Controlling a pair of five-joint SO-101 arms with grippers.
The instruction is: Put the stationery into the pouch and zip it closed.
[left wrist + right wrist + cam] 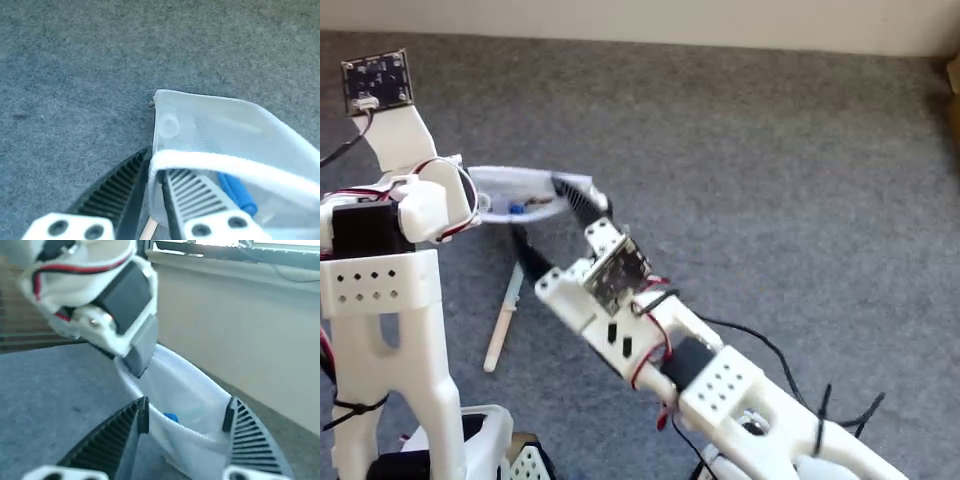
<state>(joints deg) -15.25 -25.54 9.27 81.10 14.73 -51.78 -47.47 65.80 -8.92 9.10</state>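
A translucent white pouch (525, 188) is held up off the grey carpet, mouth open. My left gripper (156, 167) is shut on its rim at one end. A blue item (235, 192) lies inside the pouch (225, 135). My right gripper (185, 415) is open, with one black finger on each side of the pouch (185, 390) and the blue item (170, 417) between them. In the high view the right gripper (555, 230) is at the pouch's right end. A pale pen (503, 320) lies on the carpet below the pouch, apart from both grippers.
Grey carpet (770, 150) covers the floor, with a pale wall along the far edge. The left arm's white base (390, 330) stands at the near left. The right arm (720, 380) and its cables stretch in from the near right.
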